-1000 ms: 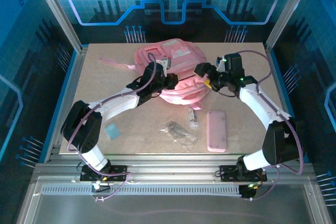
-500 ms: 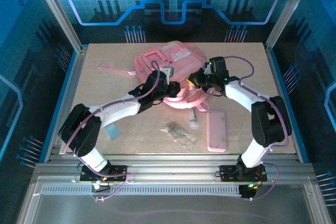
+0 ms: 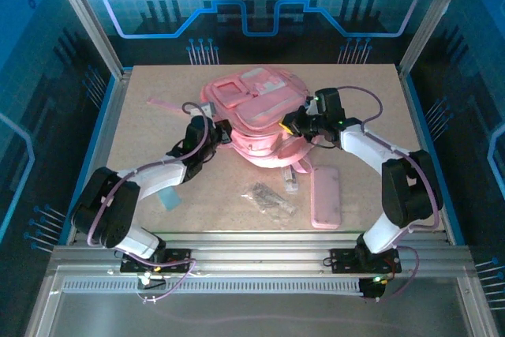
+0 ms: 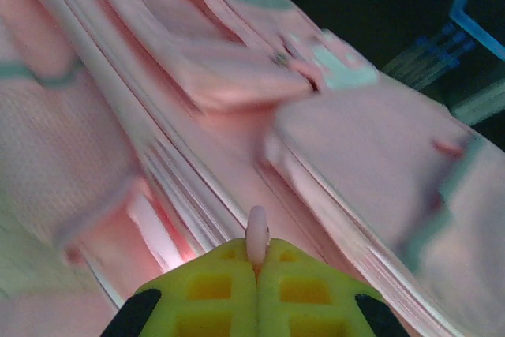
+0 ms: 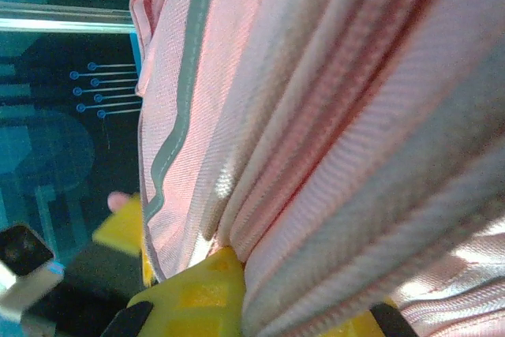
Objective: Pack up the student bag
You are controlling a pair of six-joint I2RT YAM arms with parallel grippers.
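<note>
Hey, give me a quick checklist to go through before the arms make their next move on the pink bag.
1. Left jaws shut on the pink tab: ok.
2. Right jaws clamped on the bag fabric: ok.
3. Bag open for packing: cannot tell.
4. Pencil case lying flat on the table: ok.
5. A free arm to pick it up: not ok, both hold the bag.

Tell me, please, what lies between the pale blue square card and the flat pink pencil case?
Top view: a crumpled greyish plastic bundle and a small clear packet lie there.
</note>
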